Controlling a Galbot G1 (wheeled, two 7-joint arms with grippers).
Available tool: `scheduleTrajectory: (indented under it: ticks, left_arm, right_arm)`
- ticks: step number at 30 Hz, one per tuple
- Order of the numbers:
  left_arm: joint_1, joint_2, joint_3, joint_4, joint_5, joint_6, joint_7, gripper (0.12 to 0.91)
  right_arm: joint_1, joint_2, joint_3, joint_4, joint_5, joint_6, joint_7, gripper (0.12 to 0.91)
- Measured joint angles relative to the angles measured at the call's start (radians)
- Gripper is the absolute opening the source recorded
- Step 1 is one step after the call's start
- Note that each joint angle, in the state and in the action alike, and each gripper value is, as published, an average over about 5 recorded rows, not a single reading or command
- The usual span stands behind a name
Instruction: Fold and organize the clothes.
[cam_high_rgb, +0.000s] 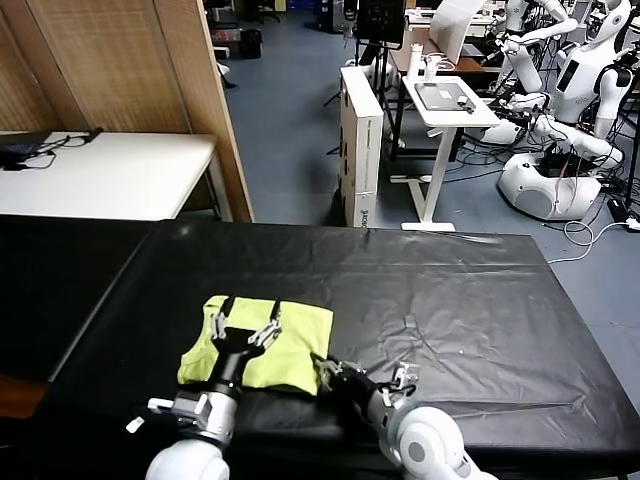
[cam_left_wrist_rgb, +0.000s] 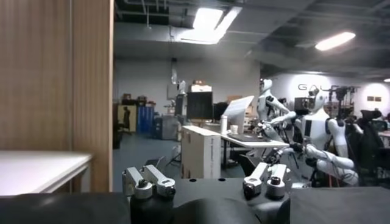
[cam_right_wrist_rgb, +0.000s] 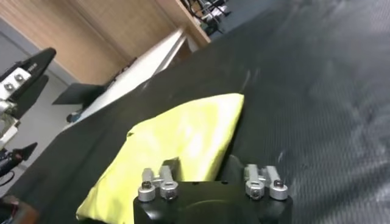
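Observation:
The clothes (cam_high_rgb: 298, 338) are one lime yellow-green T-shirt, folded into a small rectangle on the black table (cam_high_rgb: 460, 310), near its front edge. My left gripper (cam_high_rgb: 245, 326) hovers over the shirt's middle, open, with its two fingers spread above the fabric and nothing between them. My right gripper (cam_high_rgb: 326, 372) is at the shirt's near right corner. In the right wrist view the shirt (cam_right_wrist_rgb: 183, 131) runs between the dark fingers (cam_right_wrist_rgb: 173, 165), and the right gripper (cam_right_wrist_rgb: 204, 167) is closing on that edge.
A white table (cam_high_rgb: 110, 170) and a wooden partition (cam_high_rgb: 130, 60) stand at the back left. Beyond the black table are a tall cardboard box (cam_high_rgb: 360, 140), a white desk (cam_high_rgb: 450, 100) and other white robots (cam_high_rgb: 570, 130).

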Motion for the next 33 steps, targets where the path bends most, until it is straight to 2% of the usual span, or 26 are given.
scheduleTrajectory:
  ticks: [2,7,13,20,23,27,31,33]
  left_arm:
    - [0.000,0.001,-0.007,0.000,-0.001,0.000,0.000,0.907]
    - [0.001,0.008,-0.025,0.004,-0.010,0.000,-0.001,0.907]
    - [0.005,0.012,-0.038,0.009,-0.016,0.000,-0.001,0.907]
    - [0.013,0.014,-0.040,0.013,-0.023,0.013,-0.003,0.907]
    - [0.020,0.020,-0.039,0.014,-0.049,0.034,-0.018,0.907]
    - [0.033,0.035,-0.043,0.009,-0.103,0.075,-0.044,0.907]
    - [0.064,0.059,-0.058,-0.012,-0.125,0.092,-0.054,0.907]
    - [0.092,0.078,-0.068,-0.026,-0.131,0.092,-0.056,0.907]
  right_arm:
    - [-0.005,-0.006,0.012,0.008,-0.005,-0.001,0.001,0.159]
    - [-0.010,-0.038,0.062,0.030,-0.056,-0.020,0.000,0.158]
    - [-0.020,-0.116,0.141,0.031,-0.123,-0.050,-0.001,0.156]
    - [-0.047,-0.191,0.219,0.048,-0.130,-0.100,0.000,0.163]
    - [-0.063,-0.211,0.248,0.067,-0.143,-0.124,-0.006,0.262]
    - [-0.087,-0.240,0.296,0.099,-0.201,-0.115,-0.031,0.504]
    - [-0.128,-0.271,0.355,0.136,-0.284,-0.034,-0.060,0.760]
    - [-0.159,-0.280,0.384,0.156,-0.328,0.030,-0.067,0.842]
